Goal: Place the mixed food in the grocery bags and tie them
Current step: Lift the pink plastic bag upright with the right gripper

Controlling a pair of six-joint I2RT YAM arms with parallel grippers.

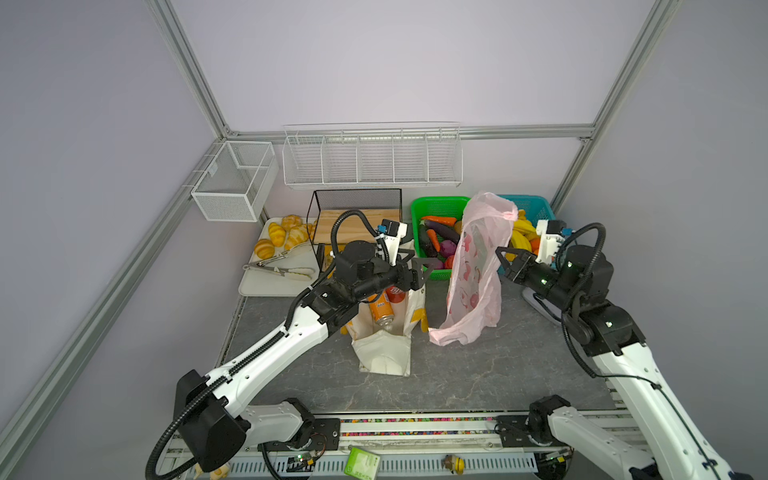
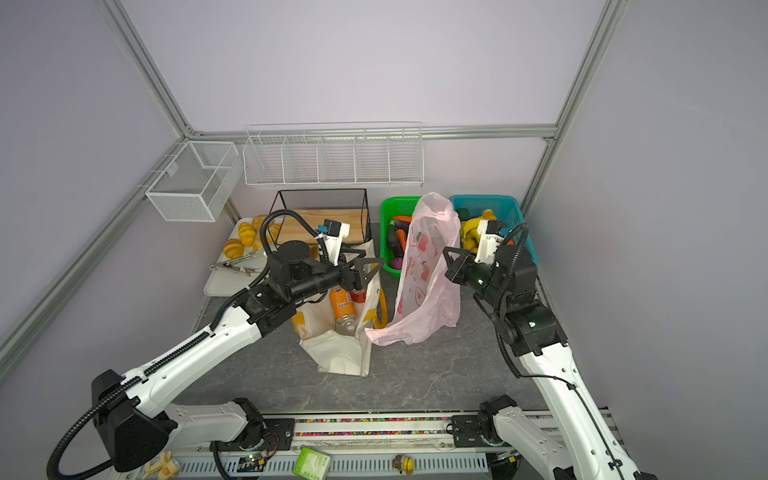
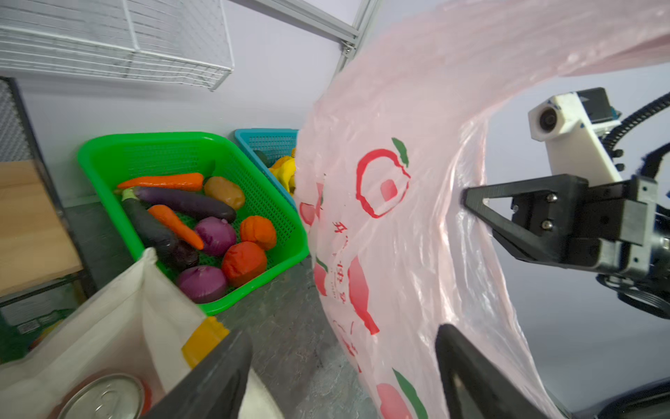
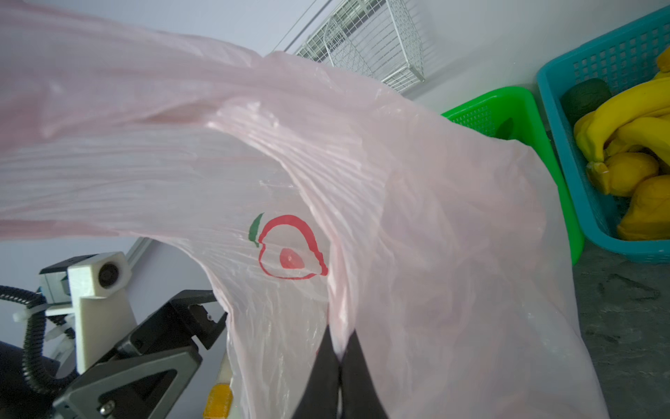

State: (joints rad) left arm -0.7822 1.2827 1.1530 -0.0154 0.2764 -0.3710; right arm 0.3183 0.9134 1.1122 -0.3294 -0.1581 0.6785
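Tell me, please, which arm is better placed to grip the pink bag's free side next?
Left. The left gripper is open, empty and beside the pink bag; the right gripper is shut on the bag's opposite side, holding it up.

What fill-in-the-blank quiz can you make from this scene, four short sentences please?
1. The right gripper is shut on the ____ bag.
2. The carrots lie in the ____ basket.
3. The fingers of the left gripper stand ____.
4. The orange can lies in the tote with ____ handles.
Missing words: pink; green; open; yellow.
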